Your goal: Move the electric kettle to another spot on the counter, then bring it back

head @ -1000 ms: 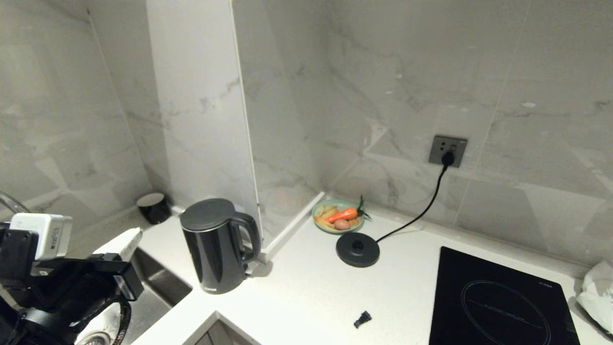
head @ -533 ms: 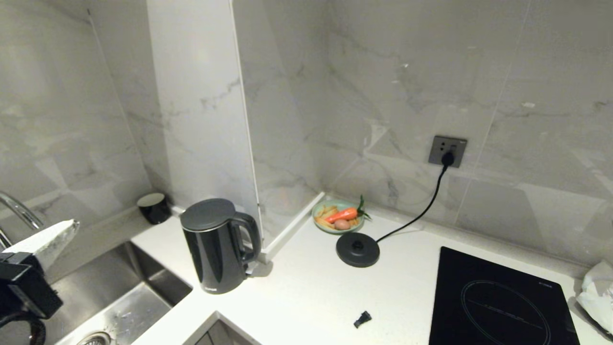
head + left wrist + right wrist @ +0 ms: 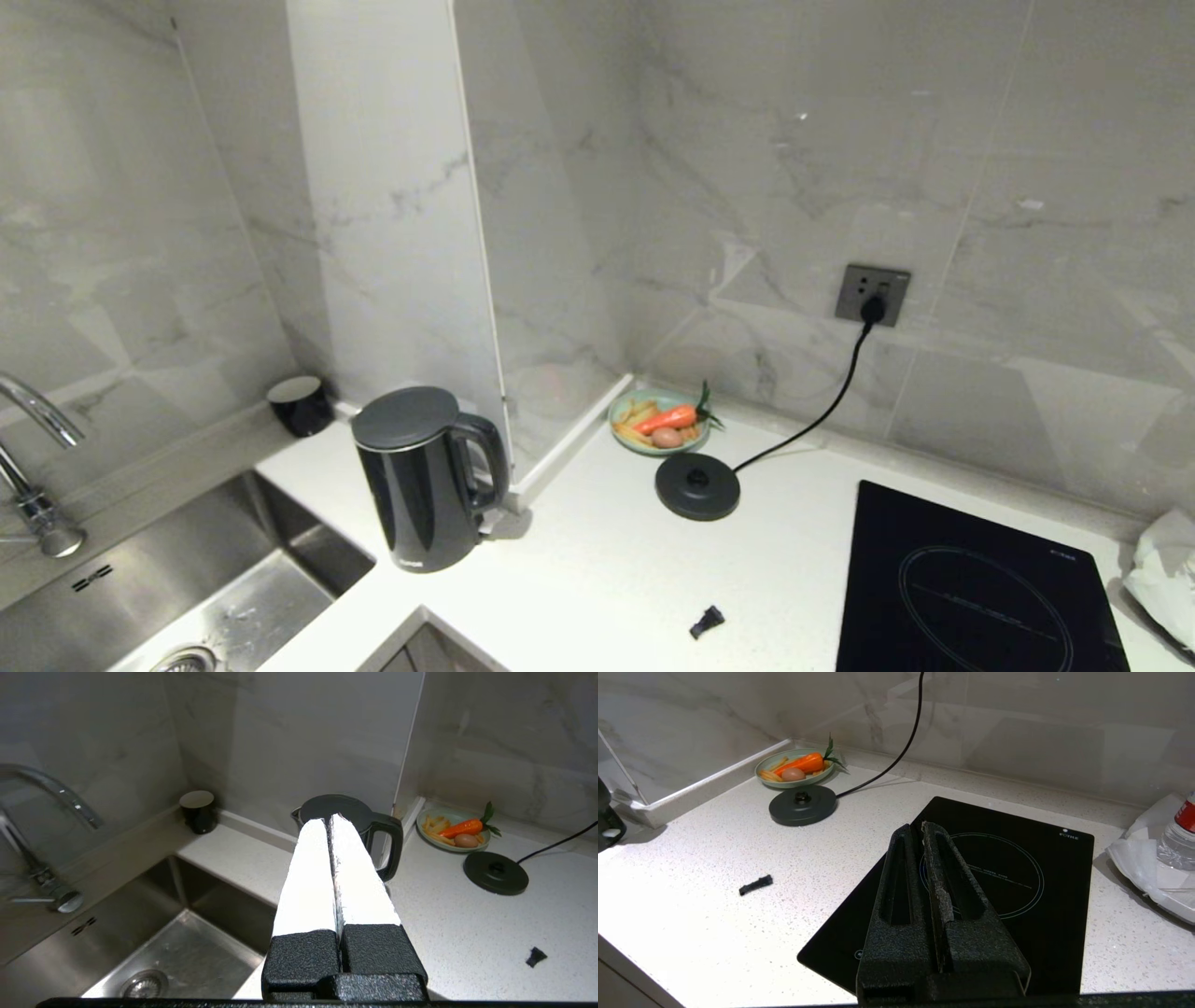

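Left end effector [image 3: 329, 820] pressed together, empty, apart from electric kettle [image 3: 348, 821]; right end effector [image 3: 915, 830] likewise.

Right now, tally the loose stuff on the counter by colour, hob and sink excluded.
Black: 4 - kettle, cup, base disc, small clip
Green: 1 - plate with carrot, egg and fries
White: 1 - bag at the right edge
Clear: 1 - bottle on the bag
Total: 7
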